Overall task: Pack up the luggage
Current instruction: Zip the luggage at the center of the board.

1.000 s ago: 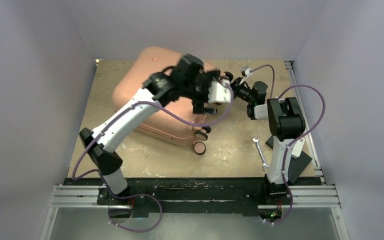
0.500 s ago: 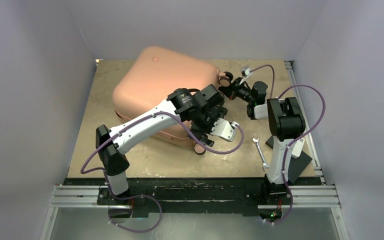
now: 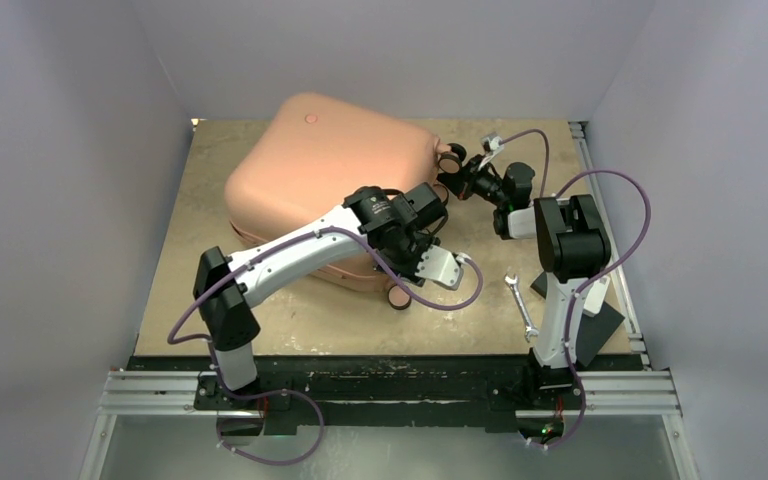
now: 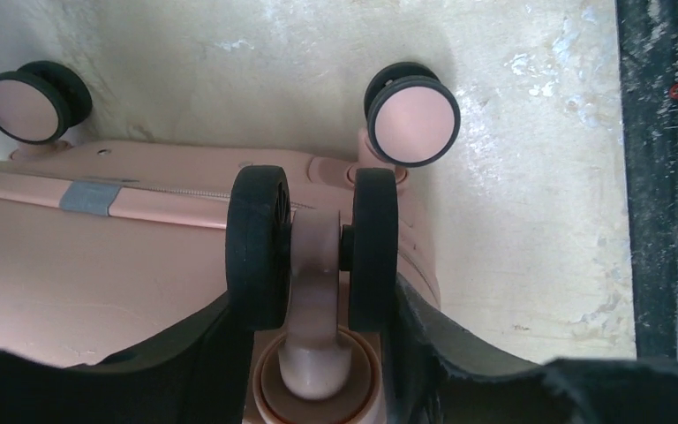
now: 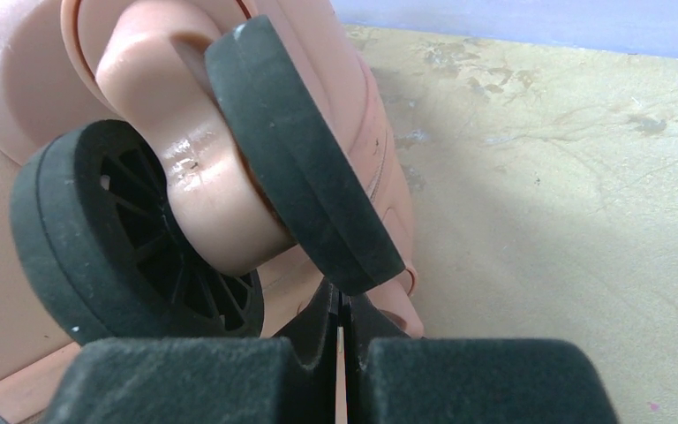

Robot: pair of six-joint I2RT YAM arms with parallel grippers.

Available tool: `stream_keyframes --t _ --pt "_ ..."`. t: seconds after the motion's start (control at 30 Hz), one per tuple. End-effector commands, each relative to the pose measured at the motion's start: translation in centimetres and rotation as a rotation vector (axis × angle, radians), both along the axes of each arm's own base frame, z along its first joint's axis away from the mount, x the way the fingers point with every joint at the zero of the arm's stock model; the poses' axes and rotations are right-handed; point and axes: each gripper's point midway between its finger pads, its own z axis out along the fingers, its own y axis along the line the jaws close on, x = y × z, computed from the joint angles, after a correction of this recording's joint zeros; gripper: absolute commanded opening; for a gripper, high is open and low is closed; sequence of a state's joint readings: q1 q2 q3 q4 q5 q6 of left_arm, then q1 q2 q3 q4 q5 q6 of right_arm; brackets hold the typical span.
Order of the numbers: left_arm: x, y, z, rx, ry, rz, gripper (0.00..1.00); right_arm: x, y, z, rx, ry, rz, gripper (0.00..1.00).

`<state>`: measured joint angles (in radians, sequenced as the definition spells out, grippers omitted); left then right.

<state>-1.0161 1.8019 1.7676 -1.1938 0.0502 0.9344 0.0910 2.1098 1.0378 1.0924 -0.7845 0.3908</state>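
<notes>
A: Luggage (image 3: pixel 310 165): where does it sit?
B: Salmon-pink shell lies flat and closed on the table (image 3: pixel 460 310), slightly left of centre, wheeled end turned toward the right arm.
A: Left gripper (image 4: pixel 313 300)?
B: Down at the near wheeled corner. Jaws half-spread, set around the near caster (image 4: pixel 318 238); a dark finger (image 4: pixel 203 353) presses each outer face of its twin black wheels. A second caster (image 4: pixel 412 126) shows just behind the gripped one, a third caster (image 4: pixel 26 104) toward the left edge of the wrist view, both with pink hubs facing the lens. A grey tape patch (image 4: pixel 88 199) sits on the shell's seam.
A: Right gripper (image 5: pixel 340 340)?
B: Pinched closed, pads together with only a hairline slit. It sits just under the far caster (image 5: pixel 229 177) at the shell's far right corner; whether it touches cannot be told.
A: Anything else on the table?
B: A wrench (image 3: pixel 520 305) lies near the right arm's base, well apart from the luggage
</notes>
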Motion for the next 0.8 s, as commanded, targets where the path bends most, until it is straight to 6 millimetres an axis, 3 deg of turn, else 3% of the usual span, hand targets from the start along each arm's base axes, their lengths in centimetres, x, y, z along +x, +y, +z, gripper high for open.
stream_keyframes --t 0.0,0.13,0.4,0.6,0.77 --pt "-1.3 1.3 -0.3 0.060 0.059 0.021 0.31 -0.7 0.3 0.5 -0.019 0.005 -0.001 0.00" --pt "-3.0 3.2 -0.2 0.084 0.110 0.042 0.00 -1.0 -0.1 0.3 -0.024 0.030 -0.036 0.00" --pt "-6.3 7.3 3.6 0.036 0.137 0.066 0.00 -2.3 -2.0 1.3 -0.032 0.044 -0.165 0.00" --pt "-8.1 10.7 1.6 0.083 0.193 0.083 0.00 -2.8 -4.3 2.0 -0.067 0.025 -0.321 0.00" --pt "-9.4 11.9 0.7 0.098 0.228 0.076 0.00 -2.1 -5.2 2.5 -0.106 0.028 -0.372 0.00"
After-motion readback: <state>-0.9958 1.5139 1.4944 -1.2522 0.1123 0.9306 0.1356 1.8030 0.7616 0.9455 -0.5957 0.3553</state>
